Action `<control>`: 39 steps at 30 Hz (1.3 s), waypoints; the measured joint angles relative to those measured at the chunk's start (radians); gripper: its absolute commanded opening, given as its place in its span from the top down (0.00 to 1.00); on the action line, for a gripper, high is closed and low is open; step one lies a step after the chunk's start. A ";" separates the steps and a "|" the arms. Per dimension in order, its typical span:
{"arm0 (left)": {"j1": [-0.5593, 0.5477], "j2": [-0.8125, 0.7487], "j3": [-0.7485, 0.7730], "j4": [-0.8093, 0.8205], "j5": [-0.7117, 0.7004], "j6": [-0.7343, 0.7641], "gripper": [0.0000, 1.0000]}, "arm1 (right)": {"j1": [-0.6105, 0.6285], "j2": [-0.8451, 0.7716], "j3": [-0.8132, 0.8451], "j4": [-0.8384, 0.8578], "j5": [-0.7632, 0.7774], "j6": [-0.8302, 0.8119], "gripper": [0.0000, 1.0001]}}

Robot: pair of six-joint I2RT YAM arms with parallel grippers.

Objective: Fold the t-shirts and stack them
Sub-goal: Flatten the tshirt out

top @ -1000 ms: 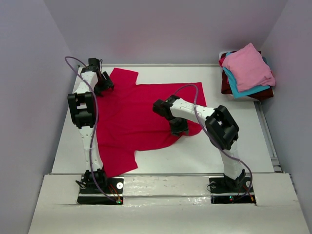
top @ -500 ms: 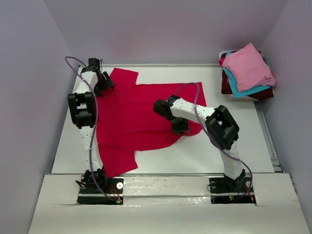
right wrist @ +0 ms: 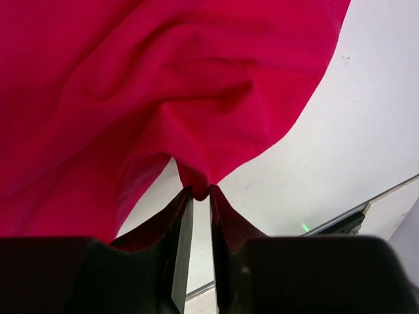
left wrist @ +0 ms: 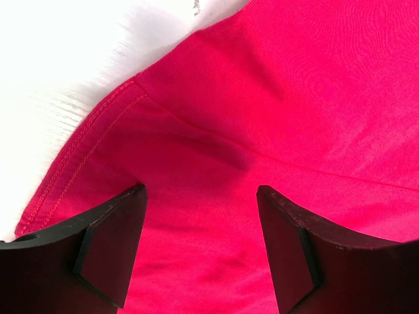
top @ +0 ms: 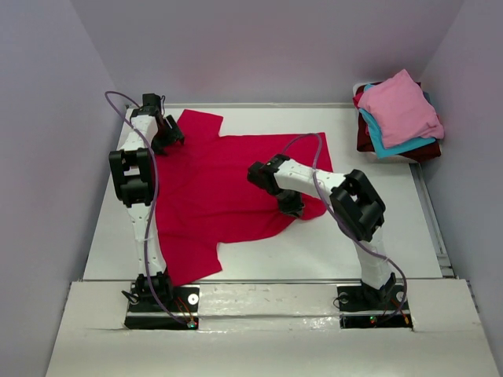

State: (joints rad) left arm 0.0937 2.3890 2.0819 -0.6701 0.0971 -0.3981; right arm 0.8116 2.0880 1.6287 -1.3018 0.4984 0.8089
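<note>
Item 1: red t-shirt (top: pixel 220 188). We find it spread mostly flat on the white surface (top: pixel 299 243), from the centre toward 9 o'clock, with sleeves reaching toward 11 and 7 o'clock.

Item 2: right gripper (right wrist: pixel 200 193). We see it at the shirt's 4 o'clock edge, its jaws pressed nearly together and pinching a raised fold of the red cloth.

Item 3: left gripper (left wrist: pixel 200 196). We see it at the shirt's 11 o'clock sleeve, jaws spread wide over the cloth near a stitched hem.

Item 4: a stack at the surface's 2 o'clock corner, with the pink t-shirt (top: pixel 401 106) on top, over the teal t-shirt (top: pixel 393 148) and the maroon t-shirt (top: pixel 364 140).
</note>
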 measured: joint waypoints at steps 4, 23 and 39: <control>0.000 0.000 0.000 0.000 0.001 0.000 0.20 | 0.000 0.000 -0.025 -0.002 0.001 0.005 0.93; 0.009 0.000 0.000 0.000 0.005 0.000 0.20 | 0.000 -0.138 -0.099 -0.026 0.016 0.058 0.93; 0.009 0.000 0.000 0.000 0.008 0.000 0.20 | 0.000 -0.203 -0.245 -0.026 -0.027 0.101 0.88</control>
State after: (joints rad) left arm 0.1024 2.3890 2.0819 -0.6701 0.1047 -0.3981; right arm 0.8116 1.8847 1.3838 -1.3281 0.4717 0.9100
